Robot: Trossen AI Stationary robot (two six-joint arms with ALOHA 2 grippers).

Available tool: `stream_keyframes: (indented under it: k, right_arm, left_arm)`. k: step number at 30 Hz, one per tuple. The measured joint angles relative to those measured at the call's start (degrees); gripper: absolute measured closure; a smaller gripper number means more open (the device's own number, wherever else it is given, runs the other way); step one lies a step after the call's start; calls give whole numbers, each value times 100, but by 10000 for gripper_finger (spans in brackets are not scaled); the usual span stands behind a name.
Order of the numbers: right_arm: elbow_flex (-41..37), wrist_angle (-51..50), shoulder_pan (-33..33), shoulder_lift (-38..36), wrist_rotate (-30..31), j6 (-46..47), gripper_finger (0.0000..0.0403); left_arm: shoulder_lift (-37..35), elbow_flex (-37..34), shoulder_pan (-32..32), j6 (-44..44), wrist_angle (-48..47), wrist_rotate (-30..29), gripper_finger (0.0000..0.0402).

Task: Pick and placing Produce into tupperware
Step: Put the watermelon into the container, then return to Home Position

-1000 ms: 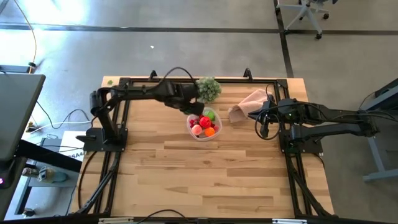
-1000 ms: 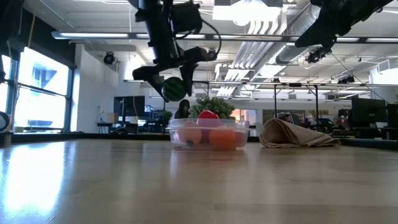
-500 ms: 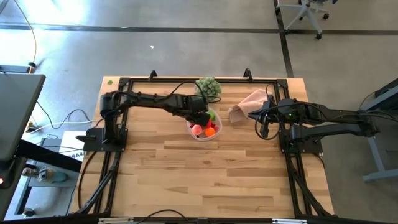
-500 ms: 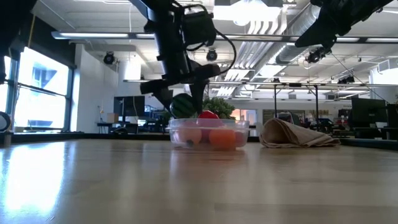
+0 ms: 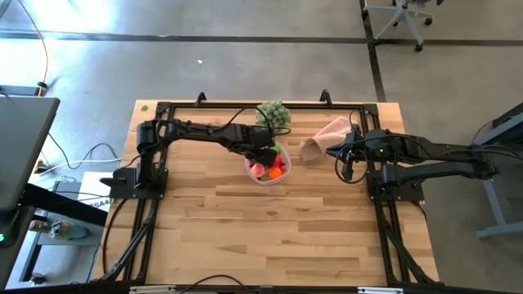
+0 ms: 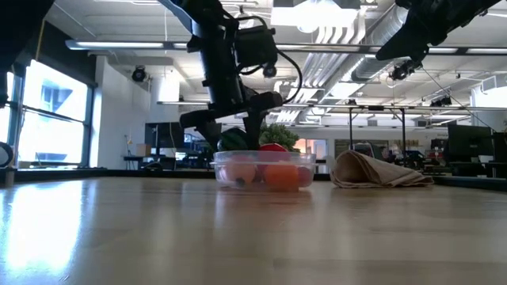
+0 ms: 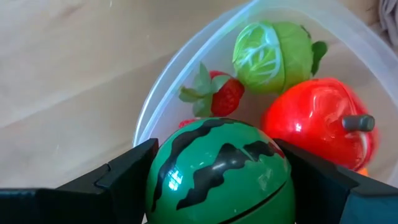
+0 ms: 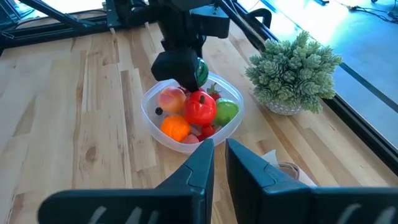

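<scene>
The left gripper (image 7: 217, 180) is clamping a toy watermelon (image 7: 219, 167) over the already crowded tupperware (image 5: 267, 167); dropped there, it may be rolling off the red apple (image 7: 314, 121) onto the tabletop (image 5: 286, 220). The right gripper (image 8: 219, 155) is waiting clenched.

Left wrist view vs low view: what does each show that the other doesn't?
Only the left wrist view: the watermelon's dark stripes up close between the left gripper's fingers, and a small strawberry and a green cabbage inside the container.

Only the low view: the watermelon hangs just above the container's rim, the folded pink cloth lies beside it, and the leafy plant stands behind.

Both: the left gripper shut on the watermelon over the container, and the red apple inside.
</scene>
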Motion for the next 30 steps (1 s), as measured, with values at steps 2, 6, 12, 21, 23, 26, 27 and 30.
stream_keyframes:
  k: [2,6,12,21,23,26,27,30]
  right_arm:
    - [0,0,2,2,-1,-1,373]
    - [1,0,2,2,0,-1,373]
    - [0,0,2,2,0,0,373]
    - [2,0,2,2,0,0,373]
    - [2,0,2,2,0,-2,373]
    - [0,0,1,2,1,-1,373]
    - [0,0,2,2,1,-1,373]
    - [0,0,2,2,2,-1,373]
  left_arm:
    - [0,0,0,2,13,2,105]
    - [0,0,0,8,16,4,105]
    - [0,0,2,42,17,8,105]
    - [0,0,2,174,59,-8,56]
    - [0,0,2,206,59,-32,38]
    - [0,0,2,295,115,-37,21]
    - [-4,0,2,316,154,-37,18]
    - [-69,135,4,323,26,-23,15]
